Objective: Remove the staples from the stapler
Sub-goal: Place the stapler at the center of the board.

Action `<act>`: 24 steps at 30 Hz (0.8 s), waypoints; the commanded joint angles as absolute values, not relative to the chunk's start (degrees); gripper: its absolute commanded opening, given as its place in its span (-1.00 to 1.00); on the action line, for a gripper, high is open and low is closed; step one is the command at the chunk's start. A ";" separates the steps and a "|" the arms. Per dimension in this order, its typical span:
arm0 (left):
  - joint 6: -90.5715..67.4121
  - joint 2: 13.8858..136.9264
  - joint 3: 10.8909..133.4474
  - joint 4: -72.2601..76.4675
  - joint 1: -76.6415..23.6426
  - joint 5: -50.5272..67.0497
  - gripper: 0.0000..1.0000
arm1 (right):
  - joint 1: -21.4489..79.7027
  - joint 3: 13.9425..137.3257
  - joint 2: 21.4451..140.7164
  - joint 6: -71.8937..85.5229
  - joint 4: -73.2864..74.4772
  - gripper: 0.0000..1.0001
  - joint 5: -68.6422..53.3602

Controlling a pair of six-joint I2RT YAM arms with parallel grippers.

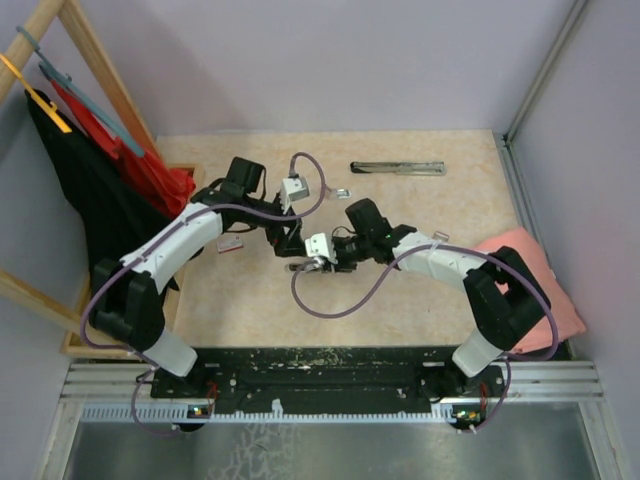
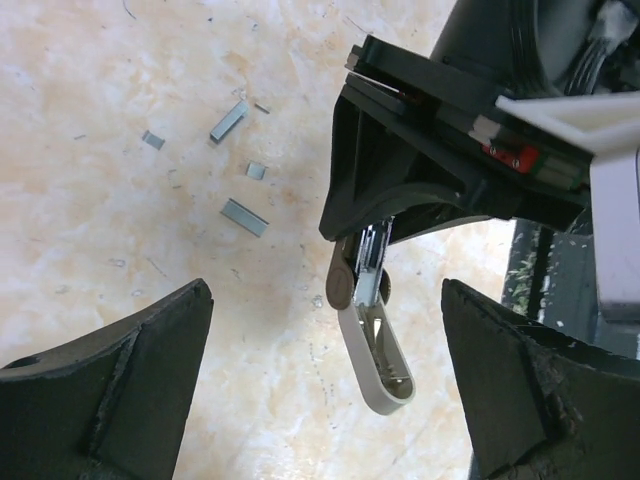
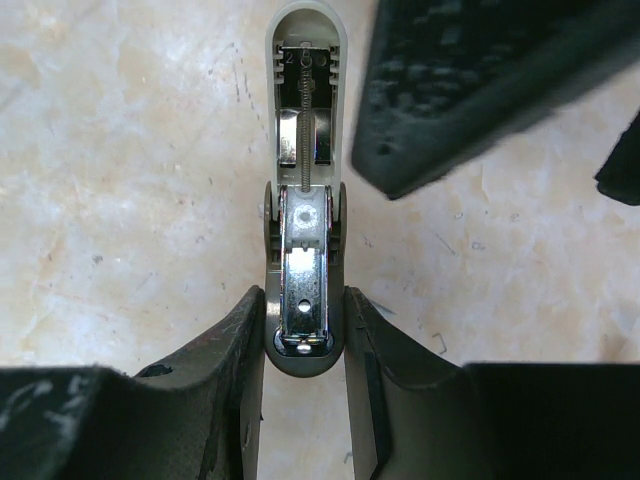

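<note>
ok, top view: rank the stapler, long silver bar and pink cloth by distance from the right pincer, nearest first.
1. stapler: clamped in the right pincer itself, mid-scene.
2. long silver bar: lying on the far side, ahead and slightly to the right.
3. pink cloth: out at the far right edge.

You saw the stapler (image 3: 305, 120) pale grey outside, chrome inside. Staples (image 2: 244, 217) beside it were dull grey. Table (image 1: 250, 310) under it was beige, mottled cream. Left gripper (image 2: 325, 310) and right gripper (image 3: 305, 320) at it were black. Cloth (image 1: 525, 245) well apart from it was salmon pink.
</note>
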State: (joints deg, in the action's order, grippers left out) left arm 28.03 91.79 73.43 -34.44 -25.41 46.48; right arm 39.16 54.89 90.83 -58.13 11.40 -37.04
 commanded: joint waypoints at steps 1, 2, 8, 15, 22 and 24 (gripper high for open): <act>31.68 87.05 68.12 -26.08 -26.31 44.65 0.99 | 38.60 59.23 90.78 -51.27 10.06 -1.00 -42.95; 32.33 86.07 66.85 -25.50 -26.62 44.26 0.99 | 38.32 59.50 90.91 -50.15 10.02 -1.00 -43.73; 34.36 81.80 63.73 -24.00 -27.67 42.83 1.00 | 35.73 60.10 90.90 -46.00 9.19 -1.00 -47.72; 36.62 79.89 63.61 -26.57 -27.76 42.23 0.99 | 33.84 59.85 90.68 -45.15 8.98 -1.00 -48.86; 38.93 79.78 61.37 -28.21 -27.91 39.06 0.84 | 32.91 59.79 90.48 -44.45 8.62 -1.00 -49.83; 38.78 79.63 61.13 -27.98 -28.14 38.79 0.71 | 32.83 59.85 90.65 -44.34 8.62 -1.00 -49.83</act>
State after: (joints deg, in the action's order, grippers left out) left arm 36.60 81.01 62.19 -27.07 -27.66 39.70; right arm 33.39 57.47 90.96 -45.54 11.14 -46.83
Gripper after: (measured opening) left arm 0.905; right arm 0.314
